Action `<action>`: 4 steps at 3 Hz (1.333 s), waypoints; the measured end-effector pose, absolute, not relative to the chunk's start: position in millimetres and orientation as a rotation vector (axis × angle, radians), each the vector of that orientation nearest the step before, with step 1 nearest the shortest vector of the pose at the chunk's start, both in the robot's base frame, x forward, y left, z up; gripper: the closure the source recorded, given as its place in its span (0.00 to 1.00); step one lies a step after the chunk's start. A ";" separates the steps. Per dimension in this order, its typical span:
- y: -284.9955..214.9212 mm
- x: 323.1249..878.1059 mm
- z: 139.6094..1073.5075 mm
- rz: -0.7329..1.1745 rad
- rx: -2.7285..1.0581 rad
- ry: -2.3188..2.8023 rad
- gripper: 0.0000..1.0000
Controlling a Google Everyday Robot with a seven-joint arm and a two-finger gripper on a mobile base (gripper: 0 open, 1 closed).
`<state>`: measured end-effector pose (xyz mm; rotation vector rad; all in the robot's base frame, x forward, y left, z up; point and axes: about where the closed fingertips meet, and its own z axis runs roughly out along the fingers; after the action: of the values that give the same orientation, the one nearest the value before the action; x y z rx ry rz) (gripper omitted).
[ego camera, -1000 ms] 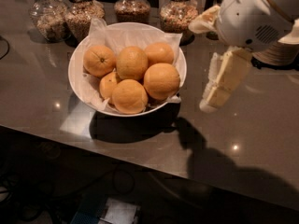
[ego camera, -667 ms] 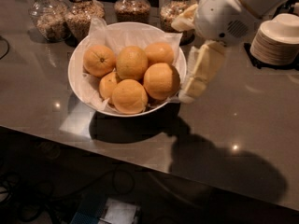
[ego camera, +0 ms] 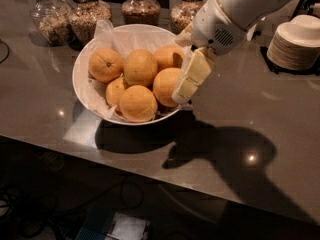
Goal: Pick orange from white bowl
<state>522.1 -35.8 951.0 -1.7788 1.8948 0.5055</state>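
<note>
The white bowl (ego camera: 82, 59), wide and lined with crinkled white paper, stands on the dark counter and holds several oranges. A large, evenly coloured orange (ego camera: 165, 85) lies at the bowl's right side. A smaller orange with a dark stem scar (ego camera: 105, 65) lies at the left. My gripper (ego camera: 183, 91), cream-coloured under a white wrist, reaches down from the upper right. It hangs over the bowl's right rim, right beside the large orange, and hides that orange's right edge. Nothing is lifted.
Several glass jars of grains (ego camera: 50, 19) stand in a row behind the bowl. A stack of small white dishes (ego camera: 296, 40) sits at the far right. The counter's front edge (ego camera: 150, 171) runs diagonally below the bowl, with dark floor and cables beneath.
My gripper has moved left from beside the bowl to over its right rim, up against the right-hand orange. The oranges and bowl have not moved.
</note>
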 end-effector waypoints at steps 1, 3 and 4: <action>-32.7 521.8 928.5 0.584 -1.707 1.989 0.00; -29.2 499.9 944.2 0.616 -1.637 1.978 0.00; -29.1 479.4 976.1 0.595 -1.600 1.904 0.00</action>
<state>479.4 -29.1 976.1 -1.6003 1.9040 0.5953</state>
